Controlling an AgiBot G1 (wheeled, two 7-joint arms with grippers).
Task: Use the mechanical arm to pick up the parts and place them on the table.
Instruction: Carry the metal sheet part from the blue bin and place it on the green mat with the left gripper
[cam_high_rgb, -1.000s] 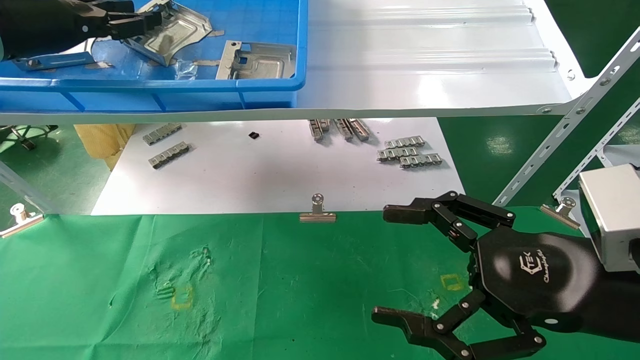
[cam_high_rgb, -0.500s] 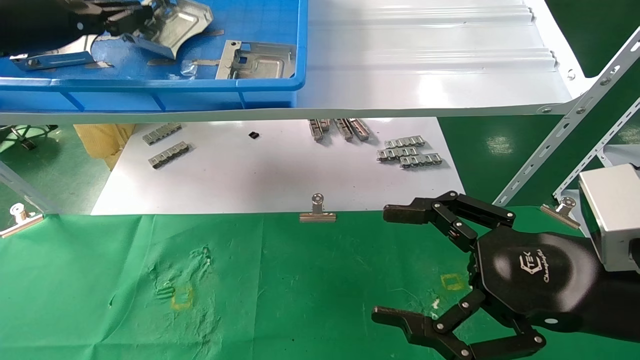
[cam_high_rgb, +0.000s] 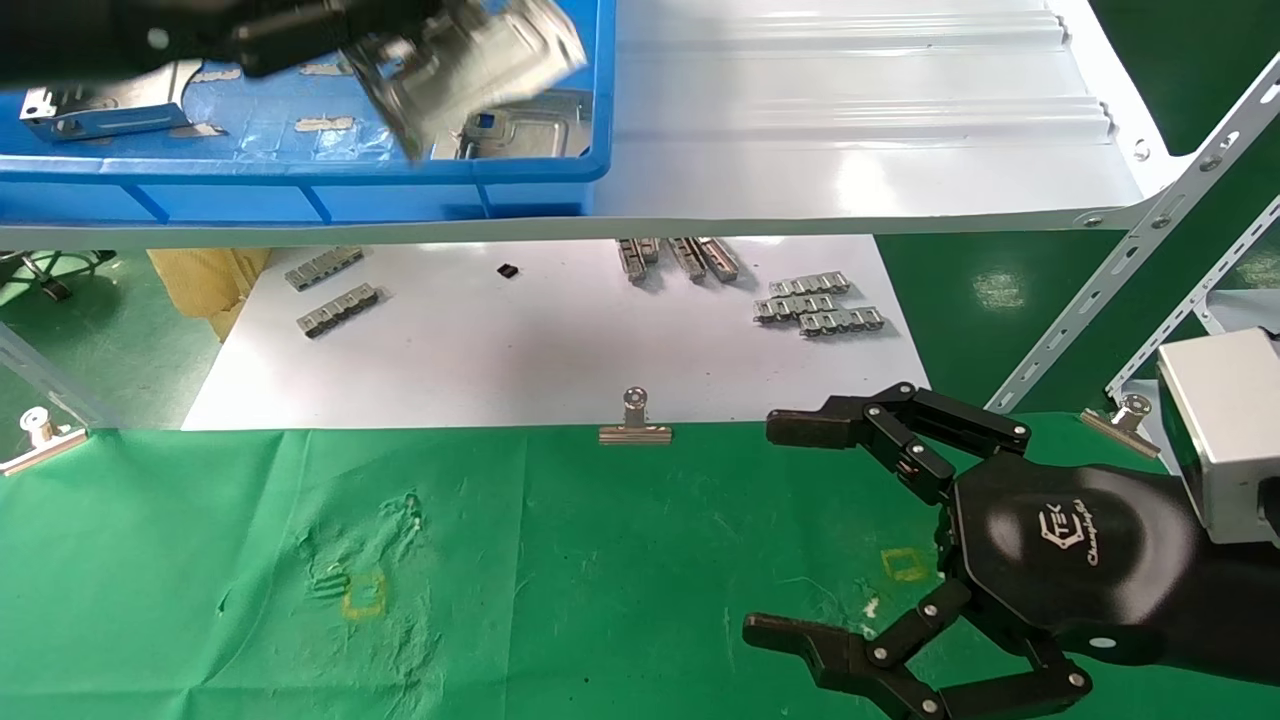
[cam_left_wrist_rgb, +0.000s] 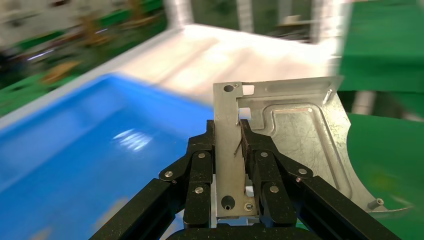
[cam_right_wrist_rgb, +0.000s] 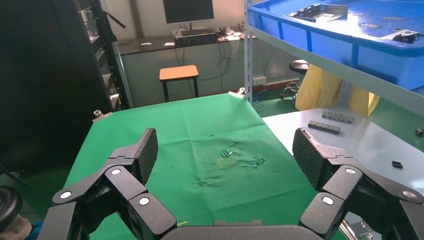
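At the far left, the left gripper (cam_high_rgb: 350, 40) is up over the blue bin (cam_high_rgb: 300, 185) on the upper shelf, its fingers (cam_left_wrist_rgb: 200, 170) clenched on one flange of a shiny bracket (cam_high_rgb: 470, 65). In the left wrist view the bracket (cam_left_wrist_rgb: 290, 135) stands pinched upright between the two finger tips, clear of the bin floor, with the green beyond it. So the pick looks done; the carry down to the green surface (cam_high_rgb: 560, 560) and the release are, by my reading, what is left for this piece.

Below it in the bin, another bracket (cam_high_rgb: 520, 125) lies flat near the right wall, and a further one (cam_high_rgb: 90, 105) sits at the left end, so more parts seem to wait their turn. No bracket lies on the green surface yet; only a yellow square outline (cam_high_rgb: 363, 595) and a second one (cam_high_rgb: 905, 565) mark it.

On the right, the right gripper (cam_high_rgb: 850, 540) hovers high over the green surface with its fingers (cam_right_wrist_rgb: 140, 155) spread wide and nothing between them, apparently idle.
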